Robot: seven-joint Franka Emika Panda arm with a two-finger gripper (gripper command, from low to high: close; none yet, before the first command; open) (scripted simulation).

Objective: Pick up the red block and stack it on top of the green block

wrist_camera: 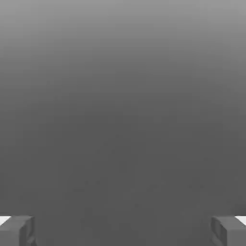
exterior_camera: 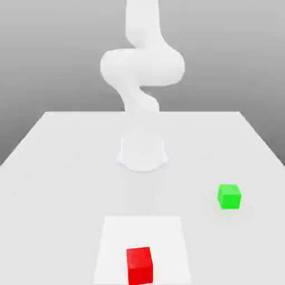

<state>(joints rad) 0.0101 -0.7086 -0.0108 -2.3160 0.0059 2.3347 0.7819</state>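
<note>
On white patch, red block is seen; gripper is opened wide, with nothing held.

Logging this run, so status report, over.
Gripper open, empty. Red block on white patch, unstacked. Green block on table, top bare.

Red block, green block: matt, smooth faces; arm smooth white.

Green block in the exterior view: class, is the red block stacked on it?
No, the red block sits apart from the green block.
</note>
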